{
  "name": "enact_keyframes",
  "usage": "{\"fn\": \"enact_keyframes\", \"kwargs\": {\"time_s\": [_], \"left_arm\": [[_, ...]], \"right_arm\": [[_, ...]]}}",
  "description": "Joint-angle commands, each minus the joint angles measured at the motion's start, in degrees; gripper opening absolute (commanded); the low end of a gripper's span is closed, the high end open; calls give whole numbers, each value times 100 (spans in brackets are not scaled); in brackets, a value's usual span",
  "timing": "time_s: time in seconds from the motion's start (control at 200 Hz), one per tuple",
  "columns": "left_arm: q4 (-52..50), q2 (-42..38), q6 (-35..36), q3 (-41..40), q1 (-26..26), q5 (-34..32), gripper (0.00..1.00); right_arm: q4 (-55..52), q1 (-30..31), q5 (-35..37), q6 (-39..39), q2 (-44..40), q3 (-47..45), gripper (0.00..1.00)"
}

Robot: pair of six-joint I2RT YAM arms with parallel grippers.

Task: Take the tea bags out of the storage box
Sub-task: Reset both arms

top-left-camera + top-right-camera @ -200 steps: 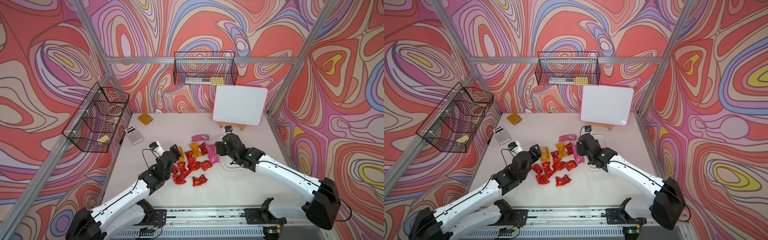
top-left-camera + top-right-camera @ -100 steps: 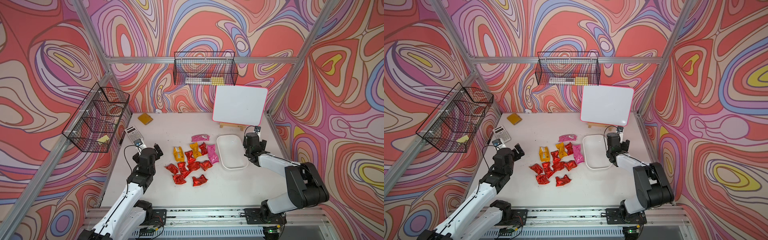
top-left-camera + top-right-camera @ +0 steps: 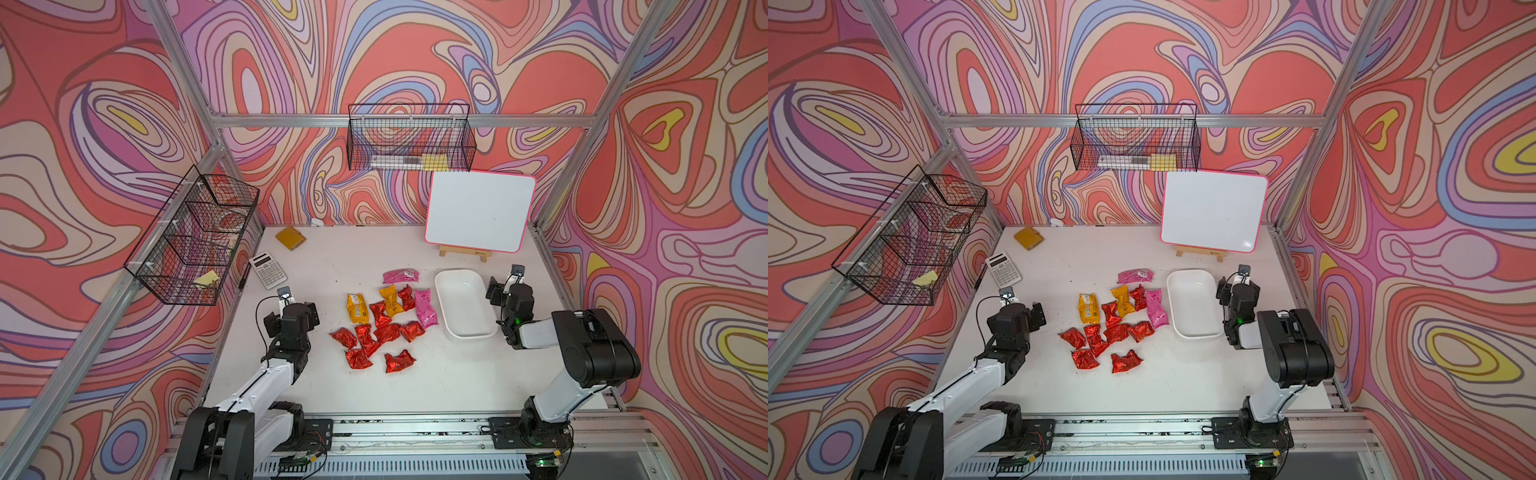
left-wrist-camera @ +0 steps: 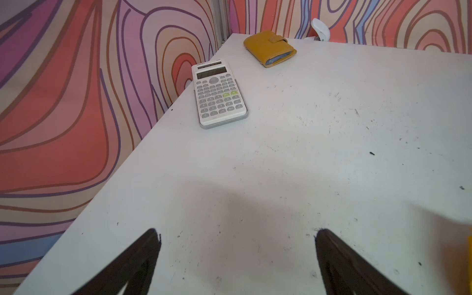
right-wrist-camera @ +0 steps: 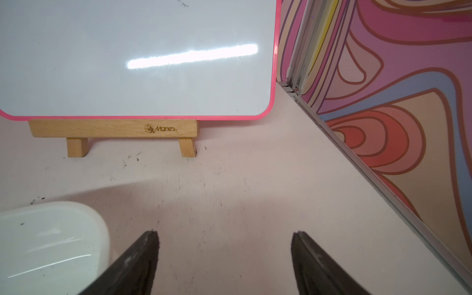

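White tabletop (image 3: 457,386) first, scuffed and specked, filling the cell floor under swirly red, pink and purple walls. Then a long black wire basket (image 3: 195,245) hung along the left frame, with a yellow sticky note (image 3: 205,279) in the nearest compartment. Second wire basket (image 3: 409,139) up on the back rail, holding a yellow pad (image 3: 434,162) plus something pale, too small to make out tbh.

Pink-edged whiteboard (image 3: 480,212) next, blank, propped on a little wooden easel (image 5: 113,129) at the back right.

Both arms low, parked either side of the mess. Left gripper (image 4: 237,233) hovering over bare table, fingers spread wide, nothing between them. Right gripper (image 5: 224,233) same deal, fingers well apart and gripping nothing, just beside the right wall of the storage box (image 3: 465,309).

White plastic on that box, rounded corners, sitting flat right of centre, bare white inside.

Tea bags (image 3: 386,332) all out on the table in a loose pile left of the box, between the two arms. Mostly crinkly red foil, plus two yellow-orange and two pink. One pink sachet (image 3: 426,308) just beside the box's left wall, the other pink sachet (image 3: 400,275) lying at the far edge of the pile.

Grey-white calculator (image 4: 219,95) flat near the left table edge, beyond the left gripper. Mustard wallet (image 4: 270,48) with a snap tab further back near the corner. Lastly a tiny white thing (image 4: 320,28) against the back wall, no clue what.
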Motion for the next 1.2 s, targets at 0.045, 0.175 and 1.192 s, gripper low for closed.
{"fn": "enact_keyframes", "kwargs": {"time_s": [0.045, 0.175, 1.192], "left_arm": [[1422, 523, 740, -25, 40, 263, 100], [2080, 1083, 1101, 90, 73, 535, 100], [2542, 2489, 942, 607, 364, 2004, 100]], "right_arm": [[189, -66, -357, 82, 47, 35, 85], [268, -66, -349, 79, 74, 26, 86], [252, -93, -392, 80, 66, 26, 93]]}}
